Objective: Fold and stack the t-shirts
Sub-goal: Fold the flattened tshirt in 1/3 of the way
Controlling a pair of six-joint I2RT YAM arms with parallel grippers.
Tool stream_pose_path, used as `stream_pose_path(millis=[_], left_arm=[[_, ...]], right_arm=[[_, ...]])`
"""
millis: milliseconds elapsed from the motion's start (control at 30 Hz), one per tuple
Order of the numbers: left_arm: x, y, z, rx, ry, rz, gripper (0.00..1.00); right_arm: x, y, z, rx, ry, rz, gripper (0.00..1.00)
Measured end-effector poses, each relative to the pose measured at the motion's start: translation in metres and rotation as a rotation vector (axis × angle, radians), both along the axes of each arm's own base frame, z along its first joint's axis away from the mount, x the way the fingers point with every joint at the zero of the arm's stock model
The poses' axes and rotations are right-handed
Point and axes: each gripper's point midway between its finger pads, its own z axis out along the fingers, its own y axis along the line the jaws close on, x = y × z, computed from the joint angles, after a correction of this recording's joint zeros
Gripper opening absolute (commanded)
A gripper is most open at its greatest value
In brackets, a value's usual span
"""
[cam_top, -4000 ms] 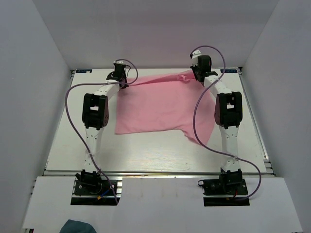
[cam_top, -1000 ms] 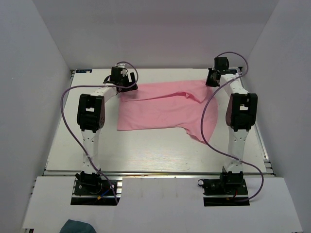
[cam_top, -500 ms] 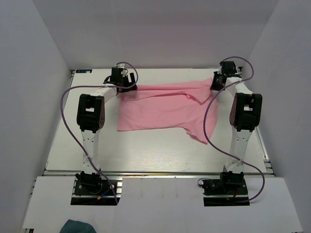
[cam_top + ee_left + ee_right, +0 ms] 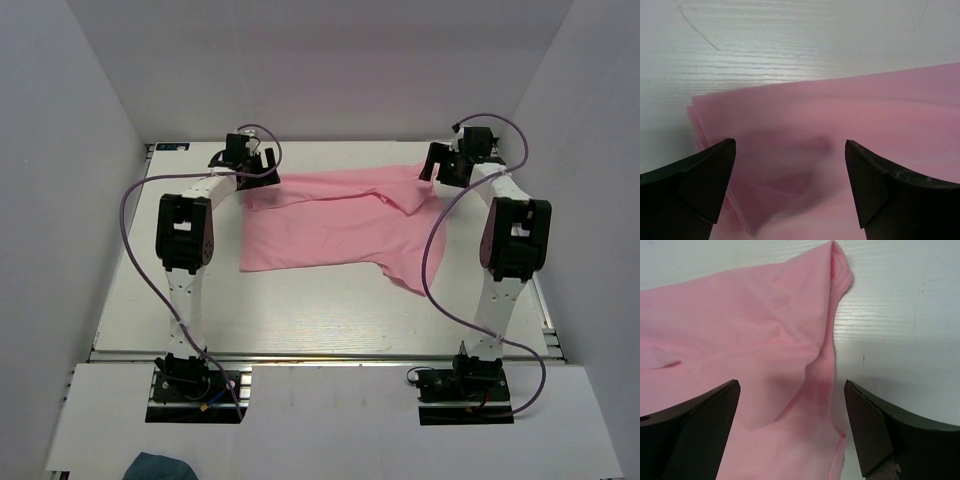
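Right gripper point(image 4: 791, 390) hangs wide apart, grasping nothing, above the far right sleeve corner of the plain light pink thin-fabric t-shirt point(image 4: 330, 225); left gripper point(image 4: 790, 145), equally released, hovers over its far left corner. Its long axis runs between them on the white wood-grain table point(image 4: 300, 310).

Bright, even overhead light; the pale table point(image 4: 300, 315) looks slightly washed out. Up close, my dark fingertips point(image 4: 705, 175) blur and shade the t-shirt point(image 4: 850, 110).
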Motion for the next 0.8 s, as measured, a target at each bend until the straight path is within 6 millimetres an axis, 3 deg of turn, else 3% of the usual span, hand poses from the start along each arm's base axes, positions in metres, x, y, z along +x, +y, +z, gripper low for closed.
stream_pose_path(millis=[200,300,467,600,667,800], left_arm=[[-0.022,0.012,0.01,0.055,0.039,0.023,1.0],[-0.047,0.023,0.011,0.087,0.075,0.05,0.95],[-0.066,0.032,0.009,0.116,0.103,0.074,0.73],[-0.068,0.034,0.001,0.125,0.124,0.082,0.58],[-0.071,0.035,-0.007,0.133,0.147,0.08,0.45],[-0.072,0.036,-0.015,0.141,0.169,0.085,0.42]], right_arm=[[-0.022,0.009,0.051,0.017,-0.087,0.025,0.9],[-0.023,0.016,0.058,0.028,-0.103,0.046,0.9],[-0.03,0.032,0.04,0.053,-0.045,0.086,0.9],[-0.04,0.049,0.008,0.074,0.05,0.114,0.89],[-0.046,0.054,-0.006,0.086,0.097,0.114,0.89],[-0.054,0.061,-0.021,0.102,0.154,0.112,0.88]])
